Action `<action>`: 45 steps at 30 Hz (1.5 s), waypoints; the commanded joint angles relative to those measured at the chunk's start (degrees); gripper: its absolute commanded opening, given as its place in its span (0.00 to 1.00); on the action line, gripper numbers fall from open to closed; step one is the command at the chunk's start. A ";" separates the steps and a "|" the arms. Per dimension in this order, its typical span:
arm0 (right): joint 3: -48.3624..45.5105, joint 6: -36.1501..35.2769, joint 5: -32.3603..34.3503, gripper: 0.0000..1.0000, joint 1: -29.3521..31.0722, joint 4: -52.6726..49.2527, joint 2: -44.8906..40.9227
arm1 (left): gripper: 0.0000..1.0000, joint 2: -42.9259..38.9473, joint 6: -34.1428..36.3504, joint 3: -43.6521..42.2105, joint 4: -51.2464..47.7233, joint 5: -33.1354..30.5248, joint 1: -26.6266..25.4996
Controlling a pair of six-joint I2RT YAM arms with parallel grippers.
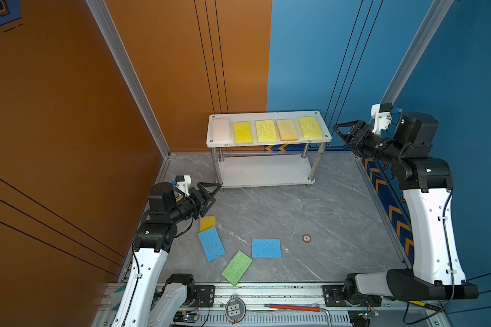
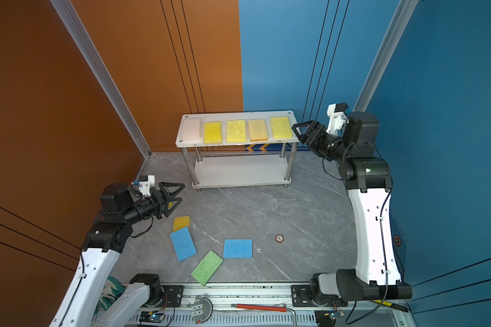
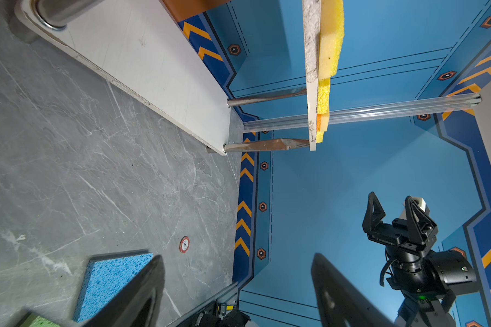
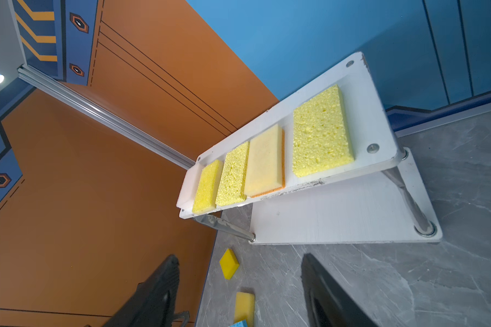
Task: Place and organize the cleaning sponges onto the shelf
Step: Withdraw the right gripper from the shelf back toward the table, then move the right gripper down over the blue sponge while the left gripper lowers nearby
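Ten sponges are in view. Five lie in a row on the top board of the shelf [image 1: 267, 143] at the far side of the counter [image 1: 323, 212]. A pinkish-white sponge [image 1: 221, 129] is at the left end, a pale yellow-orange sponge [image 1: 287, 129] is second from the right, and the other three are bright yellow sponges [image 1: 242, 132] [image 1: 266, 130] [image 1: 310, 127].

Near left on the counter lie two blue sponges [image 1: 211, 243] [image 1: 266, 248] and one green sponge [image 1: 236, 267]. A deeper yellow sponge [image 1: 207, 223] touches the far end of the left blue one.

The right wrist view alone shows the tenth sponge plainly, a small yellow sponge [image 4: 229, 263] on the counter. Both top views give only a yellow sliver behind the left tool [image 1: 216, 192], probably the same sponge.

The left tool hangs over the counter with jaws apart and nothing between them. The right tool [image 1: 340, 134] is likewise spread and empty, just beside the shelf's right end.
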 commanded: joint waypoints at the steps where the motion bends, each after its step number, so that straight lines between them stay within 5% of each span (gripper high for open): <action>1: -5.75 1.22 -0.28 0.71 2.82 -4.92 -2.52 | 0.82 -2.70 1.97 -3.66 -3.60 2.49 0.33; 8: -20.72 1.40 1.85 0.71 12.61 -4.86 -8.51 | 0.82 -8.23 1.95 -4.24 -13.34 -3.40 -0.64; 13: -30.52 0.72 4.11 0.71 20.01 -3.69 -10.96 | 0.84 -12.39 -2.28 -8.82 -13.53 -9.77 -6.55; 17: -39.08 7.23 6.47 0.71 25.75 0.78 -13.20 | 0.85 -15.89 -5.38 -12.24 -13.52 -14.66 -13.66; 24: -41.09 12.49 15.81 0.71 38.20 2.48 -9.04 | 0.91 -10.44 4.27 -12.89 -13.83 -9.52 -14.65; 28: -41.15 15.36 17.21 0.73 44.29 2.48 -5.13 | 0.93 -11.42 2.60 -14.81 -13.82 -8.41 -14.92; 45: -47.56 19.18 14.32 0.76 47.74 10.25 1.24 | 0.99 -18.45 2.20 -21.40 -15.08 -2.07 -9.28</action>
